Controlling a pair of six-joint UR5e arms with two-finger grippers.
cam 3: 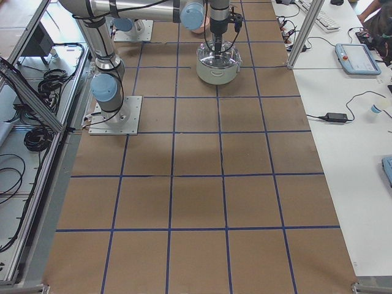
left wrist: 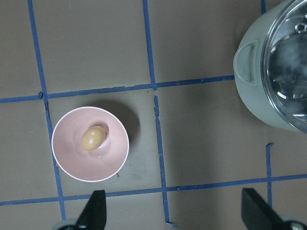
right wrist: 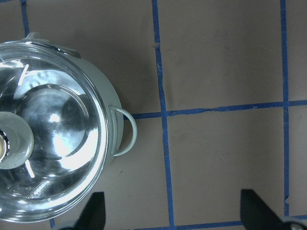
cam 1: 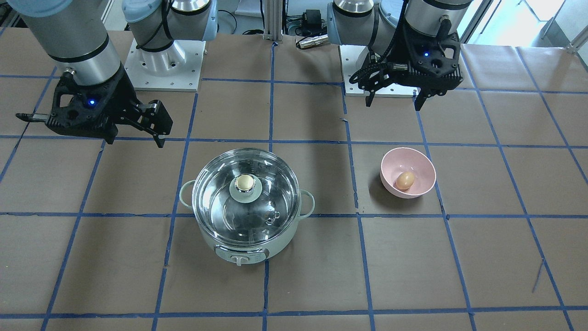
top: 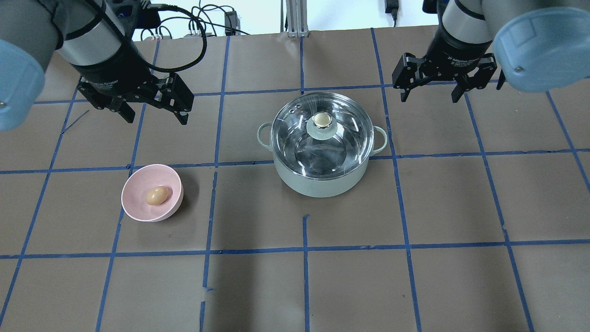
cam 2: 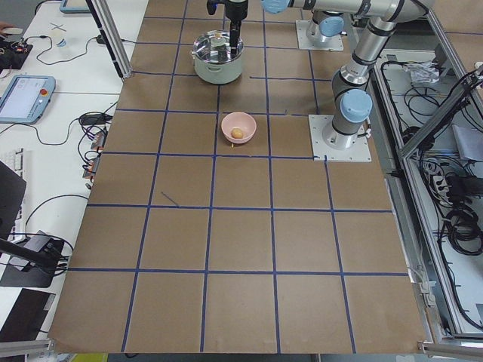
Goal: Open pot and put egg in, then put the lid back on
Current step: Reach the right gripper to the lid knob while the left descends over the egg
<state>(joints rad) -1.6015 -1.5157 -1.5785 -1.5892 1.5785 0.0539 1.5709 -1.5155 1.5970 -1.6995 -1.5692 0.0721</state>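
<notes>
The pot [top: 322, 186] is sitting a little right of centre in the overhead view, with its control knob facing the front-facing camera. The glass lid [top: 343, 138] is resting squarely on its rim, the shiny knob [top: 321, 121] pointing up, and through the glass the steel interior is showing nothing inside. The egg [top: 156, 195] is lying in a pink bowl [top: 177, 203] at the left middle of the same view, well apart from the pot.

The left end effector [top: 154, 115] is hovering at the upper left, above the table [top: 304, 286] and beyond the bowl. Its fingers are spread wide and are holding nothing; its wrist camera is looking down on the bowl and egg. The right end effector [top: 429, 97] is hanging at the upper right, just beyond the pot's right-hand loop handle, likewise spread and empty, touching neither pot nor lid.

Judging from this layout, no part of the task is done. The lid is waiting to be lifted, the egg is waiting to be taken from the bowl and set in the pot, and the lid will then need replacing.
</notes>
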